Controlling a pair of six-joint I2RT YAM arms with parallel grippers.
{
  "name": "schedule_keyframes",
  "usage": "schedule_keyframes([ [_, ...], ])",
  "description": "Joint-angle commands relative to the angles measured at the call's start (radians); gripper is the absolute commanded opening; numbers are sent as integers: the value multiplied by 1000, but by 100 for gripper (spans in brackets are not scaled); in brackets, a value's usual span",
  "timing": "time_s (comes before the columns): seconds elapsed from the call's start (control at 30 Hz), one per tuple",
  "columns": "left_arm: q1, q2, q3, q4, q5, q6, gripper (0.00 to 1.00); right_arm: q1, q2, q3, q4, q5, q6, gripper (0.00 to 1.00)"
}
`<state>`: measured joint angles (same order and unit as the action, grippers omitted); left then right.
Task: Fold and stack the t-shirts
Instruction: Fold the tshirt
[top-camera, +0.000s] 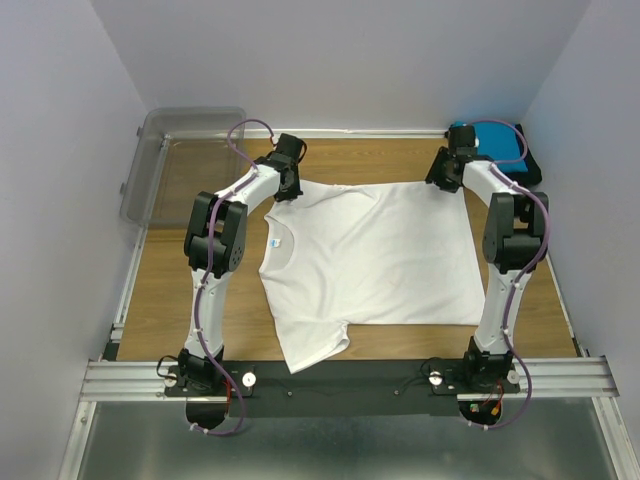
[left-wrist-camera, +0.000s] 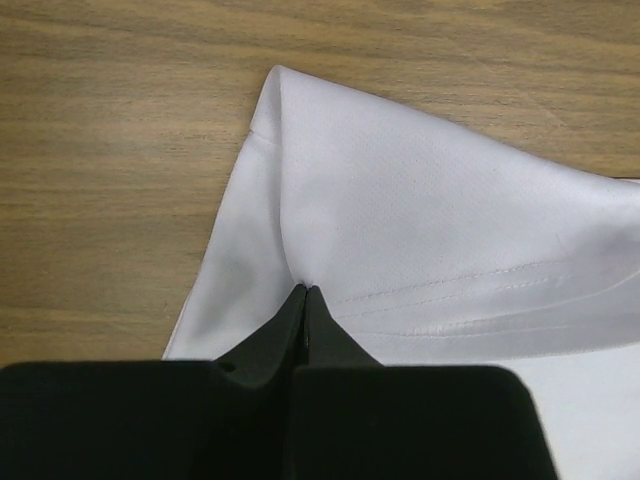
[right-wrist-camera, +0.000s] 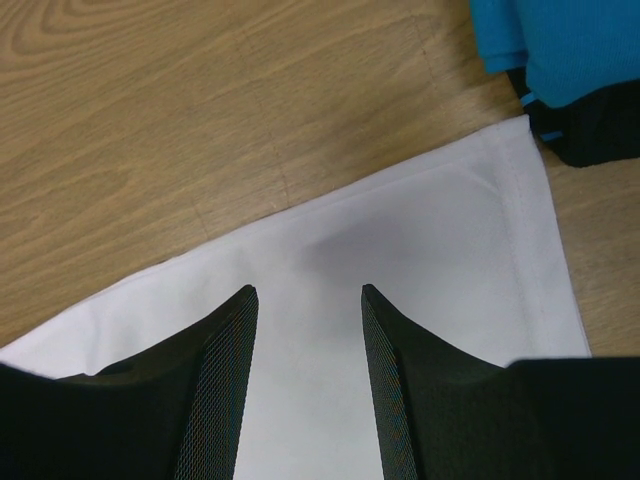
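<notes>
The white t-shirt (top-camera: 375, 255) lies spread flat on the wooden table, neck and blue label (top-camera: 277, 241) toward the left. My left gripper (top-camera: 288, 186) is at its far left sleeve. In the left wrist view the jaws (left-wrist-camera: 305, 291) are shut, and the sleeve cloth (left-wrist-camera: 420, 220) puckers into their tips. My right gripper (top-camera: 443, 180) hovers open over the shirt's far right hem corner (right-wrist-camera: 505, 175), its fingers (right-wrist-camera: 235, 330) spread with only flat cloth between them. A folded bright blue t-shirt (top-camera: 497, 143) lies on a black one (top-camera: 531, 170) at the far right corner.
A clear plastic bin (top-camera: 188, 150) stands at the far left, on the table's corner. Grey walls close in on three sides. The near sleeve (top-camera: 312, 347) hangs toward the black rail (top-camera: 350, 385) holding the arm bases.
</notes>
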<state>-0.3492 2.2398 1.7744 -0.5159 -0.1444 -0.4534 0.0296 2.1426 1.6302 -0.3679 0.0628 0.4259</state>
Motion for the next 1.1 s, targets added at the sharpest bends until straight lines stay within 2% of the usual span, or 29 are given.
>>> schedule_keyframes([
  [0.0, -4, -42, 6, -7, -20, 7, 0, -20, 40, 63, 7, 23, -9, 54],
  [0.33, 24, -120, 33, -10, -70, -8, 0, -54, 97, 129, 7, 77, -27, 54],
  [0.67, 87, -109, 45, -18, -86, -2, 0, -56, 166, 201, 11, 80, -33, 54],
  [1.07, 110, -74, 79, -23, -80, 19, 0, -56, 255, 321, 11, 49, -75, 54],
])
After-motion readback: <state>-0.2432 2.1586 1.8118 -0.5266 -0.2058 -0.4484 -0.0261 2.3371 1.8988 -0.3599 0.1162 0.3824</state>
